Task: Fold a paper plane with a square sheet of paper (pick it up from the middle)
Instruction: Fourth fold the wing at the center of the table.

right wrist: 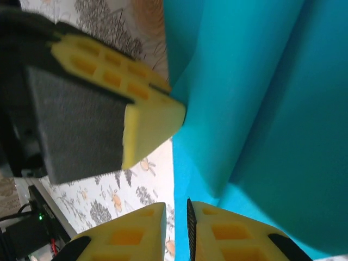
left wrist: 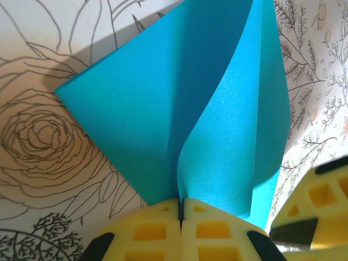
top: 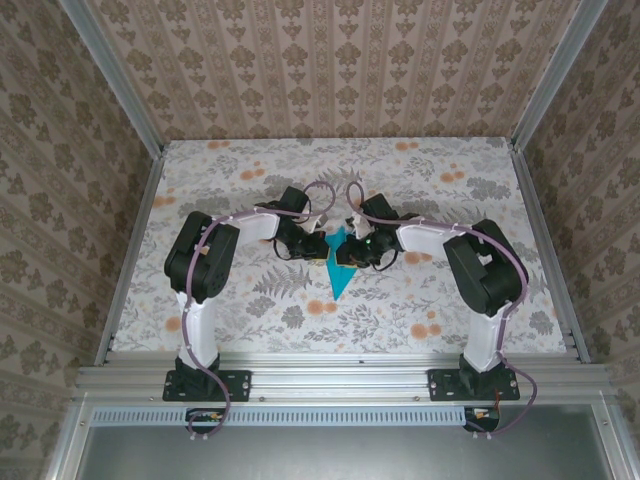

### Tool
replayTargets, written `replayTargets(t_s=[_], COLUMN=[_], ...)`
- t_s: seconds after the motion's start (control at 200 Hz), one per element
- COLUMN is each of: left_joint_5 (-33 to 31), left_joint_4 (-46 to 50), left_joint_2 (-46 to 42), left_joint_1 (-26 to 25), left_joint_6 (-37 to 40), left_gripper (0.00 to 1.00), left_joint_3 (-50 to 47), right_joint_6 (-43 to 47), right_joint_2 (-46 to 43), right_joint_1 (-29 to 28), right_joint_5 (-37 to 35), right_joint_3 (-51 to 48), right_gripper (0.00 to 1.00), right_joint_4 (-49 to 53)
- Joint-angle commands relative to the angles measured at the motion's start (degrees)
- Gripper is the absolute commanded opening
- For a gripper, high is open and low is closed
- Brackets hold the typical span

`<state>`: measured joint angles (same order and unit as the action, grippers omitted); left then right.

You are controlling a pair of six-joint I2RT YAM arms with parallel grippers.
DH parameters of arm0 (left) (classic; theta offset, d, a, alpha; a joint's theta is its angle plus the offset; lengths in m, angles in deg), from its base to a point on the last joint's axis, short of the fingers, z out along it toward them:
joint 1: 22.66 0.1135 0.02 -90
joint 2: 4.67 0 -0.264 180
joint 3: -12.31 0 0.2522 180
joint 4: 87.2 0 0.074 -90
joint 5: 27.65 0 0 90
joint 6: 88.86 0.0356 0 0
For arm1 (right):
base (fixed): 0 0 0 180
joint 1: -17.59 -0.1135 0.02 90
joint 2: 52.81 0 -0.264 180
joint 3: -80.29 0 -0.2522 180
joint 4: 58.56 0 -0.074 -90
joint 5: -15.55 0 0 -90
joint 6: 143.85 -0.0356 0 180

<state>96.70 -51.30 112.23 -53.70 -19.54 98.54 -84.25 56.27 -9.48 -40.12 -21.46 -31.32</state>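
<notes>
The teal-blue sheet of paper (top: 340,280) lies mid-table, folded into a pointed paper plane shape with its tip toward the near edge. Both grippers meet over its far end. My left gripper (top: 322,245) (left wrist: 181,204) is shut on a raised flap of the paper (left wrist: 163,109), which curls up from a centre crease. My right gripper (top: 346,250) (right wrist: 176,205) stands narrowly open, with the edge of the paper (right wrist: 261,109) in the gap between its jaws. A right finger (left wrist: 312,201) shows beside the left jaws. A left finger (right wrist: 147,114) touches the paper's edge.
The floral tablecloth (top: 250,180) covers the table. Wallpapered walls and metal frame rails (top: 135,250) close in the left, right and far sides. The two arm bases (top: 205,380) stand on the near rail.
</notes>
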Motion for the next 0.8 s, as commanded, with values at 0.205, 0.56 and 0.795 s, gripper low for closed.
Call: replayTargets(t_s=[0.205, 0.56, 0.795], left_joint_5=[-10.6, -9.8, -8.8], left_joint_4=[4.2, 4.6, 5.3], left_joint_2=[6.5, 5.3, 2.1], left_joint_1=[-0.6, -0.6, -0.6], left_joint_6=[2.1, 1.4, 0.1], left_gripper=[0.0, 0.03, 0.1], left_joint_3=[-3.3, -1.9, 0.9], right_joint_6=[-0.5, 1.0, 1.2], right_joint_2=[5.9, 9.3, 10.0], right_joint_1=[1.1, 1.4, 1.4], right_joint_5=[1.2, -0.5, -0.1], right_joint_3=[4.9, 5.3, 4.7], right_gripper=[0.2, 0.2, 0.2], right_joint_4=[-0.9, 1.1, 1.6])
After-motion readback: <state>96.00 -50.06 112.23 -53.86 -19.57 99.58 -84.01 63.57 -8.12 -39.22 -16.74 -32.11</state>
